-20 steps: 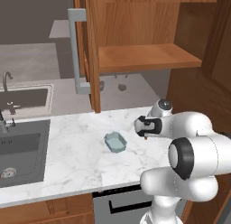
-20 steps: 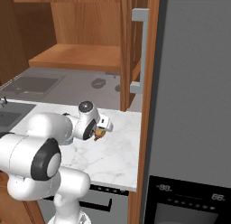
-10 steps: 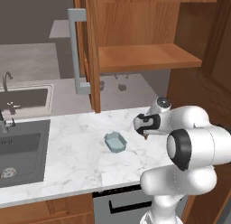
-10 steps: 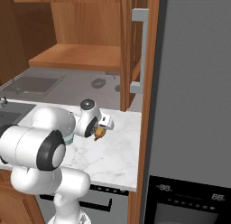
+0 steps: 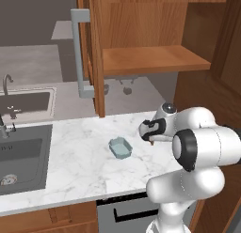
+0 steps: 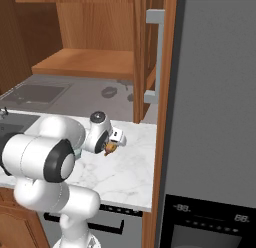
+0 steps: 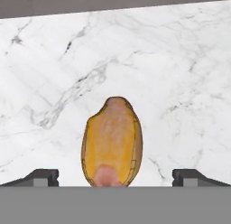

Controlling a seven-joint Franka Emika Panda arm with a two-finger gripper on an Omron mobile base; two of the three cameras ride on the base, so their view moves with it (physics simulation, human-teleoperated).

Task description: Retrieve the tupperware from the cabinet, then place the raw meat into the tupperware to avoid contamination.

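Observation:
The raw meat (image 7: 113,144), an orange-brown oval lump, lies on the white marble counter (image 7: 171,60). My gripper (image 7: 115,177) is open, with a dark fingertip on each side of the meat and clear of it. From the right, the gripper (image 6: 111,146) hangs just over the raw meat (image 6: 108,150). The tupperware (image 5: 120,148), a small pale blue-grey container, sits on the counter a short way left of the gripper (image 5: 150,135). Above, the cabinet (image 5: 146,58) is open and its wooden shelf is bare.
The open cabinet door with its grey bar handle (image 5: 80,53) juts out over the counter's back. A sink (image 5: 21,154) with a faucet lies at the left. A tall dark appliance wall (image 6: 215,117) closes the counter's right end.
The arm's upper links have shifted slightly and the hand has settled a little closer over the meat. The jaws stay open. Tupperware and meat have not moved.

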